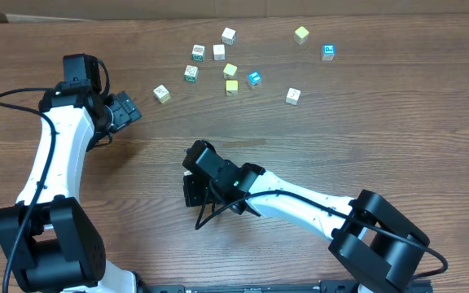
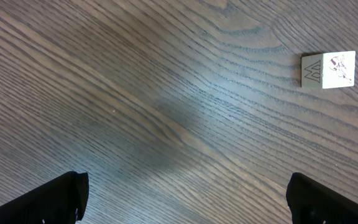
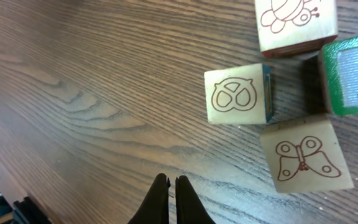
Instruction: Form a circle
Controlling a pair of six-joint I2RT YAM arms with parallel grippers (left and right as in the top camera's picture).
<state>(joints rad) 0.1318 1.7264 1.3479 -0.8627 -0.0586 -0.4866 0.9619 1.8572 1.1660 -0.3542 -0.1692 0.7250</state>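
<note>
Wood-grain desk (image 1: pixel 365 130) carries loose cubes (image 1: pixel 230 70) toward its far edge. Near the middle, the right end effector (image 3: pixel 173 199), fingers pressed together, points at the circle (image 3: pixel 238 94), four printed cubes clustered tightly just ahead. The left end effector (image 2: pixel 185 193) is spread wide above the desk.

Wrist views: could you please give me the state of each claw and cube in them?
right claw, shut, empty, short of the cubes.
left claw, open, empty.
pretzel cube, flat, pretzel face up.
butterfly cube, flat, butterfly face up.
green cube, flat, partly out of frame.
bug cube, flat, cut by the top edge.
lone printed cube, flat, apart from the left claw.
</note>
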